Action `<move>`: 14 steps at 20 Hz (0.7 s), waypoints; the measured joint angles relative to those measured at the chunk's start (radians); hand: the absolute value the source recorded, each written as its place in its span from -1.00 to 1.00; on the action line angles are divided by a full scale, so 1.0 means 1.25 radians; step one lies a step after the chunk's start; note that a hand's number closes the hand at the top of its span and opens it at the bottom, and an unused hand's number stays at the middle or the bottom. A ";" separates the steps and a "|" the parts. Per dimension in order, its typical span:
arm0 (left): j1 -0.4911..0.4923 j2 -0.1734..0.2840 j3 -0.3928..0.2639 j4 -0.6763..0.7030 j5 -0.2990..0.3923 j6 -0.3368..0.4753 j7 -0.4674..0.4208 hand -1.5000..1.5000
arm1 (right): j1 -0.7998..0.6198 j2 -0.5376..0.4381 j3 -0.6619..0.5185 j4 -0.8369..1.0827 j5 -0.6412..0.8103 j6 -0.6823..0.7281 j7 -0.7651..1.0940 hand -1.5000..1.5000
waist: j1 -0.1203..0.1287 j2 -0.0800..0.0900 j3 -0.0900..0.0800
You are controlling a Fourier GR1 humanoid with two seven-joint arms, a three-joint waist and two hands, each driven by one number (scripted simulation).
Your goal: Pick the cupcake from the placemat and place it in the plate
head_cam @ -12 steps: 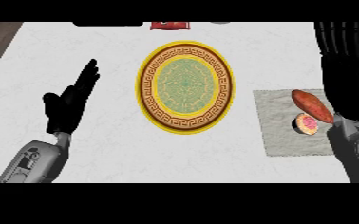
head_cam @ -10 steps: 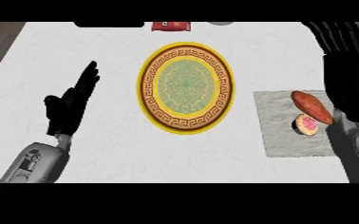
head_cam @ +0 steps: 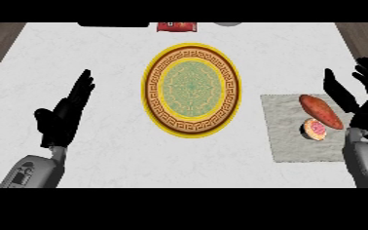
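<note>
1. Cupcake (head_cam: 314, 128) sits on the grey placemat (head_cam: 287, 141), right side of the counter (head_cam: 108, 53), pink top facing up, nothing gripping it
2. Sweet potato (head_cam: 321, 111) lies diagonally on the same placemat, just above the cupcake, looks to touch it
3. Plate (head_cam: 192, 89) with yellow rim and patterned brown band is mid-counter, left of the placemat, apart from it, nothing on it
4. Right hand (head_cam: 343, 96) at the right edge, over the placemat's far side, beside the sweet potato; fingers straight and spread, pointing up, holding nothing
5. Left hand (head_cam: 66, 114) rests open at the left, well apart from the plate, fingers straight and pressed together, thumb out
6. Red item (head_cam: 176, 26) at the counter's far edge, cut off, can't tell what it is
</note>
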 measured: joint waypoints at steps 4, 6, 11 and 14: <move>0.031 -0.001 0.003 0.000 0.006 -0.019 -0.026 0.00 | 0.002 0.103 0.038 0.058 0.125 -0.201 -0.012 -1.00 | 0.008 -0.009 0.002; 0.045 -0.005 0.004 0.005 0.006 -0.024 -0.041 0.00 | -0.002 0.136 0.059 0.087 0.193 -0.266 0.008 -1.00 | 0.007 -0.012 0.003; 0.072 0.002 0.019 0.006 0.009 -0.036 -0.057 0.00 | 0.020 0.184 0.085 0.114 0.359 -0.361 0.113 -1.00 | -0.007 -0.020 0.002; 0.084 0.008 0.028 0.005 0.011 -0.041 -0.058 0.00 | 0.038 0.202 0.074 0.144 0.446 -0.366 0.195 -1.00 | -0.012 -0.022 0.000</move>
